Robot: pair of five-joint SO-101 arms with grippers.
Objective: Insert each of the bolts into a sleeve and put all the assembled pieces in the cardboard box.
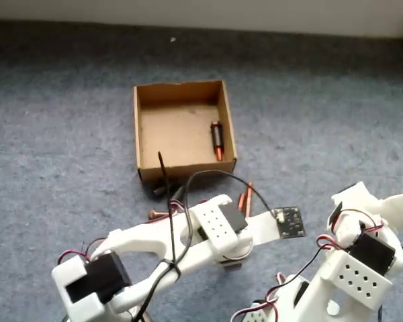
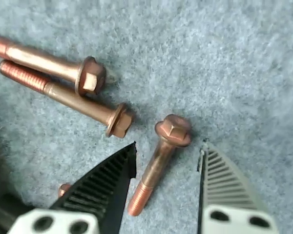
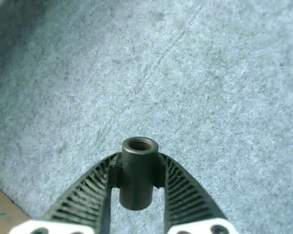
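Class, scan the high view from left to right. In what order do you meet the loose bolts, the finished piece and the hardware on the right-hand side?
lone bolt on the carpet → assembled piece lying in the cardboard box → further bolts → small circuit board → right arm

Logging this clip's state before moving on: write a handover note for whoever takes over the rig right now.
The left gripper is open, straddling one loose bolt.
The right gripper is shut on a dark sleeve, bore end showing.
A second bolt and a third bolt lie side by side close by.
The cardboard box holds one assembled piece, beside one wall.
Done: one piece boxed.
Left: probably grip the straddled bolt, insert it into the held sleeve, box it, then repeat for the remaining bolts.
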